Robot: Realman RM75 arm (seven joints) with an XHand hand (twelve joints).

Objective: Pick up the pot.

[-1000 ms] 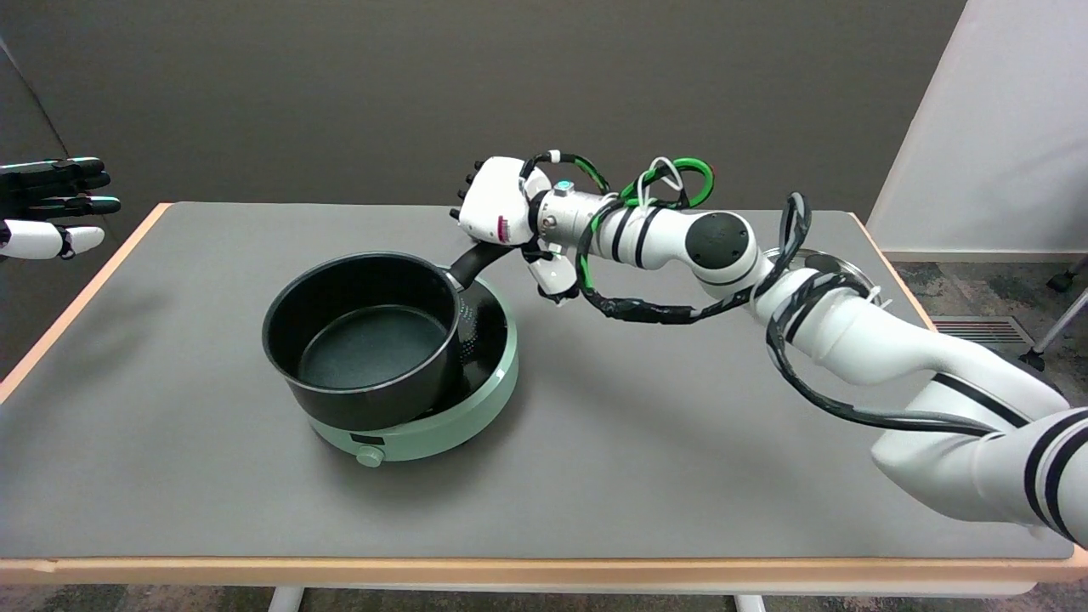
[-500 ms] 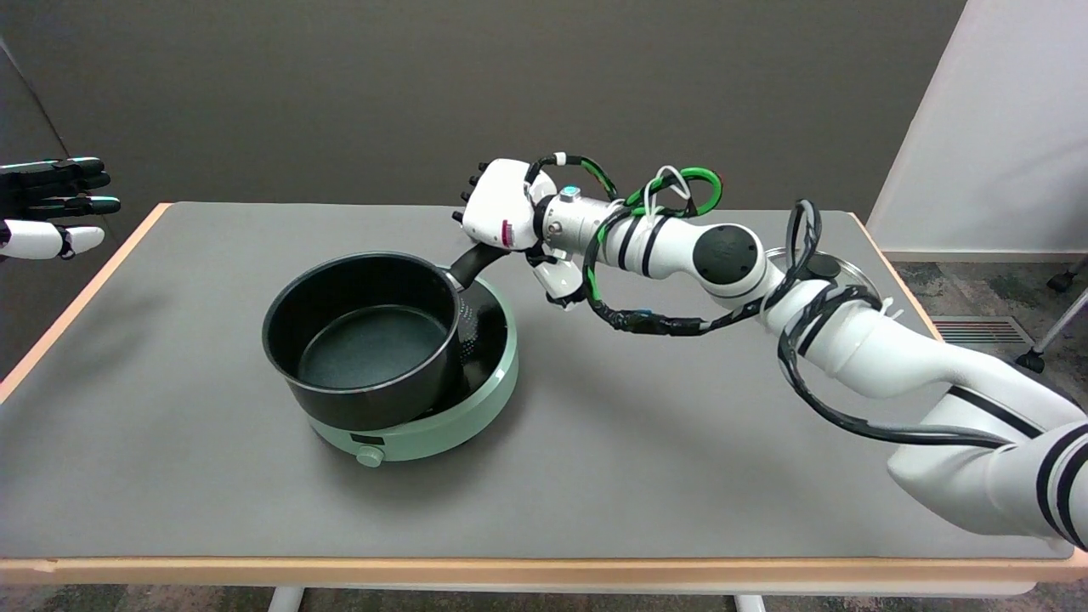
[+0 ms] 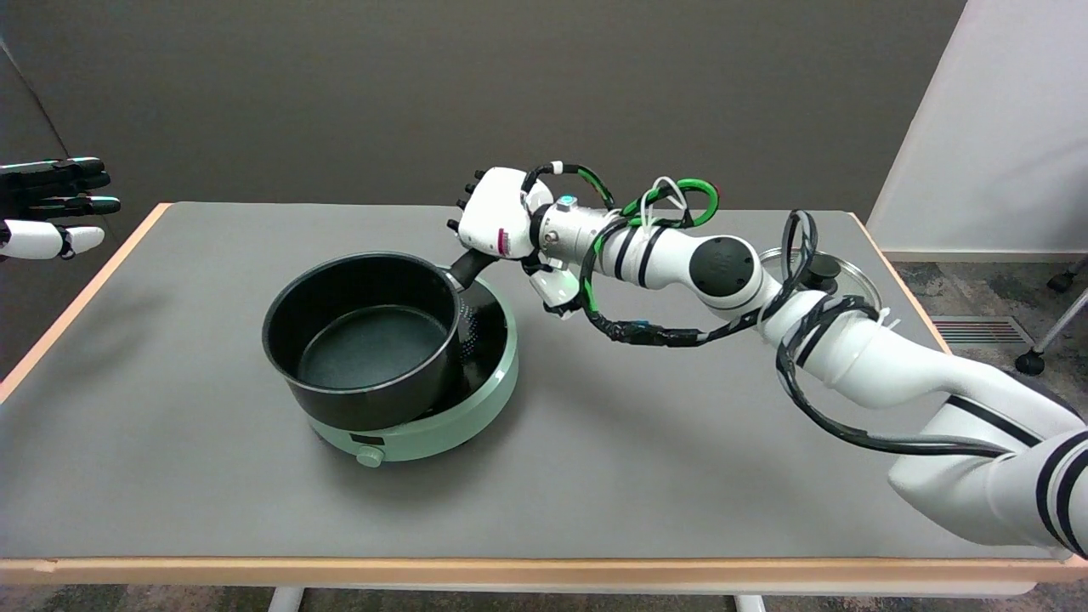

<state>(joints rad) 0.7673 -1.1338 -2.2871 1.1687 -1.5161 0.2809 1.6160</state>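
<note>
A black pot (image 3: 365, 340) sits on a pale green hotplate (image 3: 442, 416) left of the table's middle, shifted toward the plate's front left. Its black handle (image 3: 469, 266) slants up to the right. My right hand (image 3: 497, 217) hovers over the far end of that handle, its white back facing the camera and hiding the handle's tip. The thumb (image 3: 554, 289) hangs down to the right, apart from the handle. The other fingers lie mostly behind the hand, and I see nothing gripped.
A glass lid (image 3: 850, 276) with a black knob lies at the table's back right, partly behind my forearm. My idle left hand (image 3: 51, 208) hangs in the air at the upper left. The grey table (image 3: 637, 442) ends in a wooden front edge.
My right hand has hardly moved and still hovers over the handle's end. The pot and hotplate have not moved.
</note>
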